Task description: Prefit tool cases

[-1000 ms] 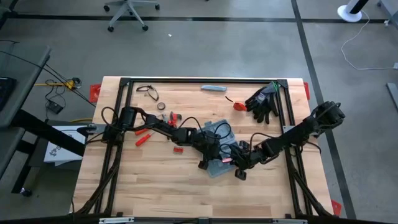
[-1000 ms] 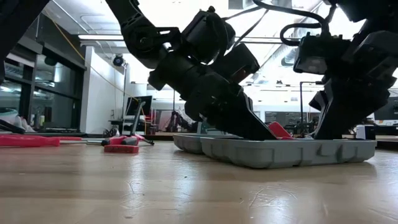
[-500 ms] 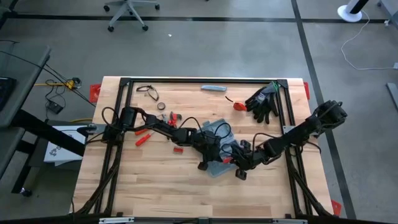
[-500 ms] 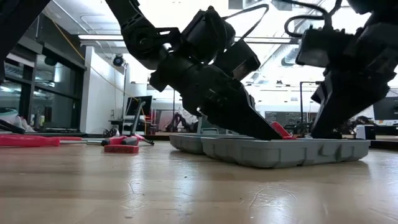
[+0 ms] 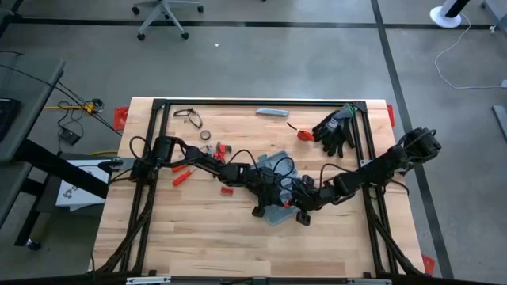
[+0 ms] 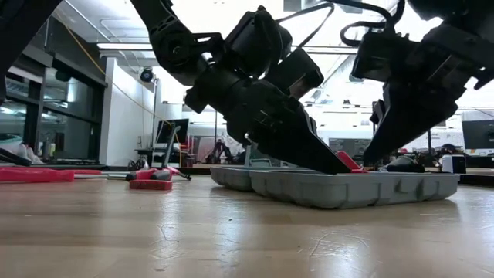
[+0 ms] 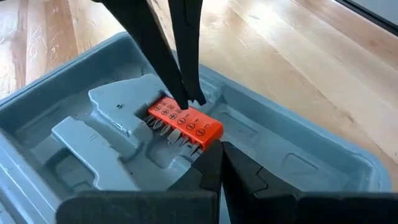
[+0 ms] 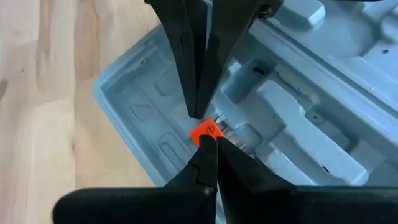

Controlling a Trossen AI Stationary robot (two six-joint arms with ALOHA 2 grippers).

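Note:
The blue-grey tool case (image 5: 276, 167) lies open at mid-table, its moulded tray (image 7: 298, 162) facing up. An orange bit holder (image 7: 186, 121) sits in a slot of the tray. My left gripper (image 7: 216, 152) comes from the table's left, slanting down, shut, its tips at one end of the holder. My right gripper (image 8: 208, 146) comes from the table's right, also shut, its tips (image 7: 188, 102) on the holder's top. In the low view my left (image 6: 343, 168) gripper dips into the tray (image 6: 347, 189); my right gripper's tips are just above its rim. My left gripper's shut fingertips (image 8: 198, 114) stand against the orange bit holder's end (image 7: 212, 132), slanting down from the table's left; I cannot tell for certain that they touch. My right gripper presses its shut fingertips down on the holder's top face (image 7: 180, 115), slanting from the table's right. The holder lies in its slot.
Red-handled tools (image 5: 182, 176) and a small red piece (image 5: 226, 191) lie left of the case. Black gloves (image 5: 337, 131) and a red object (image 5: 303, 134) lie at the far right, a slim grey bar (image 5: 272, 112) and glasses (image 5: 188, 117) near the far edge. A black frame (image 5: 253, 103) borders the table.
My right gripper has risen a little and shifted slightly sideways. My left gripper and the case have stayed where they were.

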